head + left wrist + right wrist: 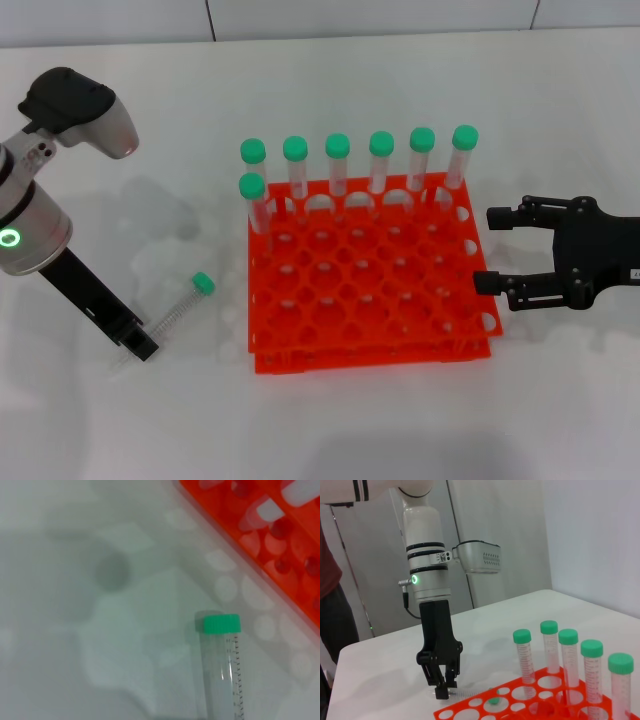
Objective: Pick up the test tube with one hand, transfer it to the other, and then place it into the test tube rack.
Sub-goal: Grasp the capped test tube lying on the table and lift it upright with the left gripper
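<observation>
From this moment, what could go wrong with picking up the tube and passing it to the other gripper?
The left gripper is down at the pointed tip of the lying test tube, not its middle; gripped so near the end, the tube may pivot or slip.

The round tube lies in the left gripper's jaws on the smooth table and could roll aside if let go.

The right gripper waits open beyond the test tube rack, so a low handover path might hit the seven standing tubes.

Bare table point(330, 90) all around the rack point(370, 290); seven upright tubes point(381, 160) crowding its far edge.
</observation>
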Motion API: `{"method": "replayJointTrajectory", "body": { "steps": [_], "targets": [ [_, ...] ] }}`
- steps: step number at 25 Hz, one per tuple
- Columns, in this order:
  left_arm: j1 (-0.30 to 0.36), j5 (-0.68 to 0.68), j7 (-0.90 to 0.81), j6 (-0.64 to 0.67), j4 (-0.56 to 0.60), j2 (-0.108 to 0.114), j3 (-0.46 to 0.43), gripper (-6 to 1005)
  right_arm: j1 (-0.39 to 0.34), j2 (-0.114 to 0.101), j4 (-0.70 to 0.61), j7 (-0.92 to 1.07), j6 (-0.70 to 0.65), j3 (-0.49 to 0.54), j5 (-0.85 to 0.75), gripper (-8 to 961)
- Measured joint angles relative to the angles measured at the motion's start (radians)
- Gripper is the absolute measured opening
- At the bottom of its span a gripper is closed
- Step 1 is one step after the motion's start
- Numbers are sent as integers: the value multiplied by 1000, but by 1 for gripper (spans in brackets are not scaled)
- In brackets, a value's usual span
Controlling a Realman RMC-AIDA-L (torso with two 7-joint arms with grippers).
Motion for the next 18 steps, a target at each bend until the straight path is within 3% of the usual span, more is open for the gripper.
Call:
{"method": "replayJointTrajectory", "body": {
  "steps": [18],
  "targets": [
    [-1, 10, -2, -31, 0, 0, -14, 200, 1, 0, 0, 0, 2, 12, 3, 786]
  ]
}}
